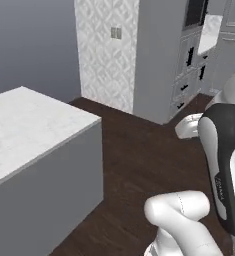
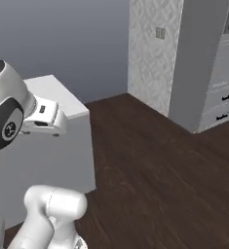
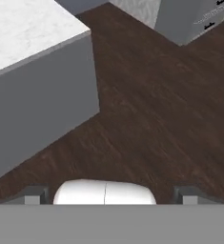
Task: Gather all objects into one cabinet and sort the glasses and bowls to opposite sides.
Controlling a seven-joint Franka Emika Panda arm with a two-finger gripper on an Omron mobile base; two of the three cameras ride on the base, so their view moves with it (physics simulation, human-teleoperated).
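Observation:
The glasses, the bowls and the cabinet are out of view. In the hand view my gripper [image 3: 111, 195] hangs over the dark wood floor [image 3: 151, 109]. Its two dark fingertips [image 3: 35, 194] stand far apart at the bottom edge, open, with a white rounded shape showing between them. The white hand [image 2: 43, 119] shows at the left of the right base view, in front of an island's corner. The arm's dark-and-white links [image 1: 221, 160] fill the lower right of the left base view.
A grey island with a white marble top [image 1: 29, 125] stands to the left, its corner [image 3: 87, 33] close ahead of the hand. Past the floor are a patterned wall with a switch plate [image 1: 116, 33] and a tall grey unit with black-handled drawers [image 1: 186, 75].

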